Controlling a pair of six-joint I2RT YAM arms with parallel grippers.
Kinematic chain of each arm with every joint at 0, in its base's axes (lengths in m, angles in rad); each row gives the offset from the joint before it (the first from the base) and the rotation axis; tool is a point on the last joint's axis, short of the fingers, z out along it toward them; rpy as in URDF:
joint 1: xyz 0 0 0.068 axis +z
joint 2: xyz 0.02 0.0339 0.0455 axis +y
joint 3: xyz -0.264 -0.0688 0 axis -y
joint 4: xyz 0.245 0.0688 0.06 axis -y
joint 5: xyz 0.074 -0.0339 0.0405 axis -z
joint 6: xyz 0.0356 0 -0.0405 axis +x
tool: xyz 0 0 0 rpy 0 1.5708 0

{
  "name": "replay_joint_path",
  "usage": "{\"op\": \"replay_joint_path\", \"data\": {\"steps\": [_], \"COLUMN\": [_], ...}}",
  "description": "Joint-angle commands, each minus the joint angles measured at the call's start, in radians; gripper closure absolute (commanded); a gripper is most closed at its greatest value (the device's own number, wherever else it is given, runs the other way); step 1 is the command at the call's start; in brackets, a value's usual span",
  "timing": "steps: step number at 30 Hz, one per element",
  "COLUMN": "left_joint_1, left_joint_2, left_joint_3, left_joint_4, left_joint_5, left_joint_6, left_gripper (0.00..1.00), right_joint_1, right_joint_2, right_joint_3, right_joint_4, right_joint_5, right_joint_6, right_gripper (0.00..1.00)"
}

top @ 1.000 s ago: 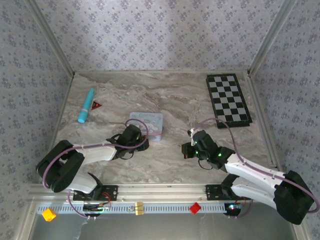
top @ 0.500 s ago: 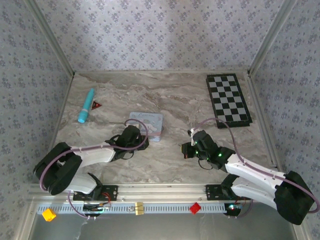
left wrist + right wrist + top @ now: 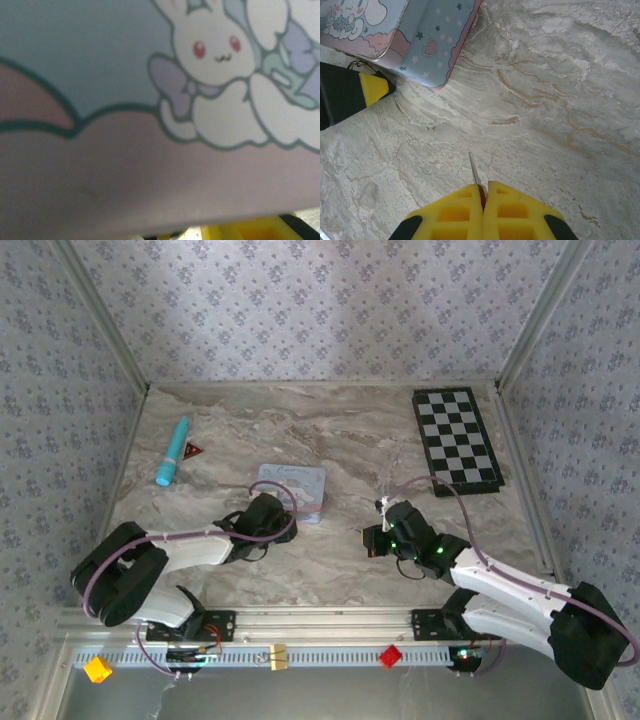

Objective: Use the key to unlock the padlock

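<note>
Clamps right gripper (image 3: 484, 187) on key (image 3: 474, 168), probably light, stiff, slippery, best held by its head; cannot tell for left gripper (image 3: 276, 518).

Cartoon tin (image 3: 300, 484) (bunny print), chessboard (image 3: 457, 438) far right, teal tube (image 3: 172, 451) left

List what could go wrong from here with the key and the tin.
1. Only a thin sliver of the key sticks out of the shut right tool; it may twist or slip on contact.
2. The left tool sits right at the tin, so it may push the tin away.
</note>
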Motion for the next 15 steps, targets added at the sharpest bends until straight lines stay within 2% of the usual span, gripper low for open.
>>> {"op": "replay_joint_path", "data": {"steps": [1, 4, 8, 10, 12, 15], "left_joint_1": [-0.003, -0.006, -0.005, -0.006, -0.007, -0.006], "left_joint_2": [0.042, 0.058, 0.048, 0.033, 0.001, -0.051], "left_joint_3": [0.026, 0.035, 0.029, 0.031, 0.024, 0.010], "left_joint_4": [0.002, -0.004, -0.029, -0.070, -0.117, -0.154], "left_joint_5": [-0.012, -0.025, -0.069, -0.092, -0.123, -0.151], "left_joint_6": [-0.007, -0.012, -0.034, -0.044, -0.059, -0.059], "left_gripper": [0.55, 0.54, 0.65, 0.67, 0.67, 0.60], "right_joint_1": [0.006, 0.006, 0.006, 0.007, 0.006, 0.005], "right_joint_2": [-0.016, -0.017, -0.019, -0.021, -0.024, -0.025], "right_joint_3": [0.024, 0.026, 0.029, 0.029, 0.031, 0.033], "right_joint_4": [-0.010, -0.015, -0.018, -0.021, -0.026, -0.027], "right_joint_5": [0.021, 0.023, 0.023, 0.026, 0.026, 0.028], "right_joint_6": [0.016, 0.014, 0.010, 0.010, 0.008, 0.002], "right_gripper": [1.00, 1.00, 1.00, 1.00, 1.00, 1.00]}}
